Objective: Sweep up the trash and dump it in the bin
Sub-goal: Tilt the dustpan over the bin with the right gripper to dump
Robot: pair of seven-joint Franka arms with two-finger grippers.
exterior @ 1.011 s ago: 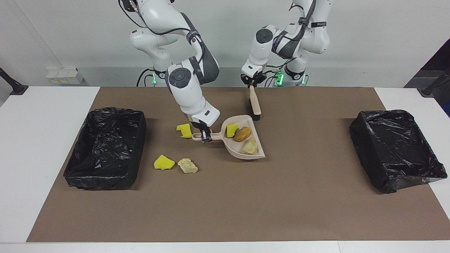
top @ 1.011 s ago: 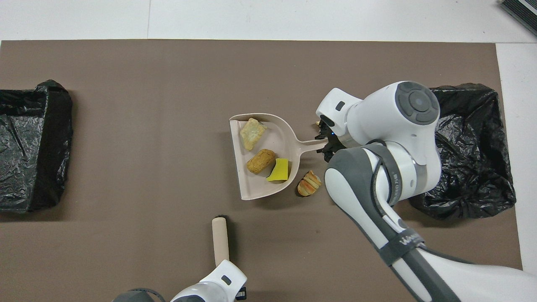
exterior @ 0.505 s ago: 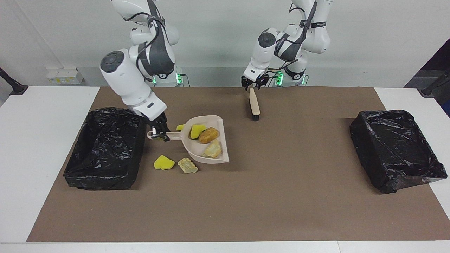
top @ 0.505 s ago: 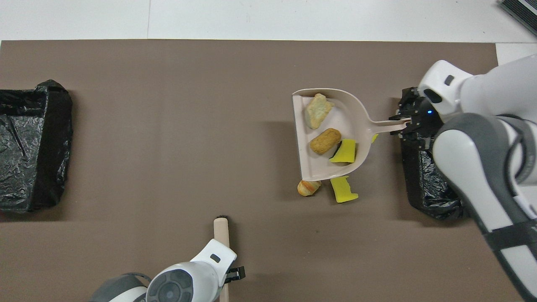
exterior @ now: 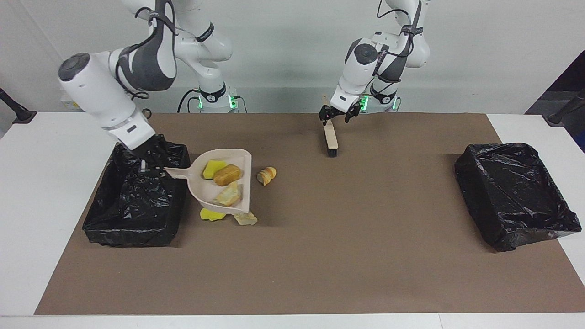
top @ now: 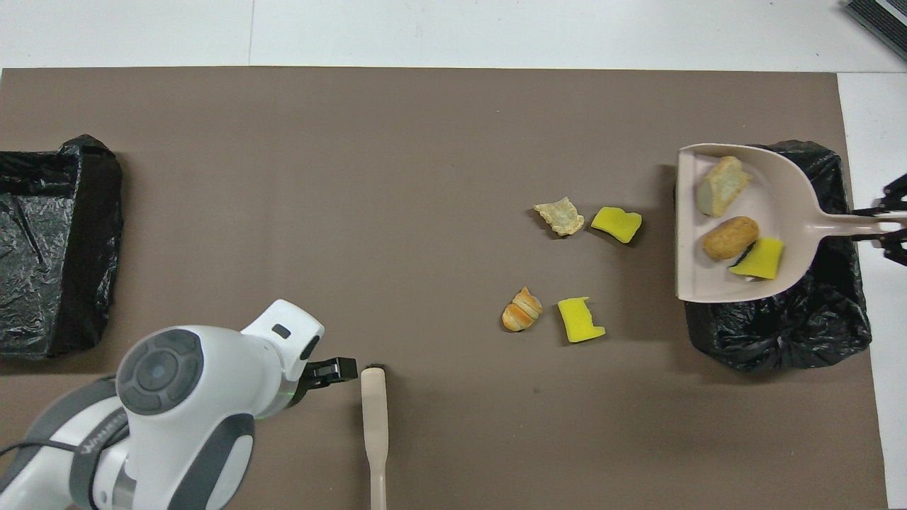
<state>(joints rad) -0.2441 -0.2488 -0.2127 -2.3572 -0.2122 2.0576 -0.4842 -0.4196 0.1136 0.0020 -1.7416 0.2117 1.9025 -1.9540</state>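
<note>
Beige dustpan [exterior: 224,180], handle clamped in my right gripper [exterior: 145,170] above the black bin [exterior: 137,196] at the right arm's worktop edge, carries three scraps [exterior: 226,175]; its mouth faces away from the bin, left gripper [exterior: 337,114] moves away from the brush, open.

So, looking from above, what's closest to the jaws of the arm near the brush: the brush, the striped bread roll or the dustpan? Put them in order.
Overhead view, from the left arm's jaws:
1. brush: right beside them, at the robots' edge.
2. striped bread roll: mid-table, beside a yellow sponge chunk.
3. dustpan: held up by the bin at the right arm's end.
</note>
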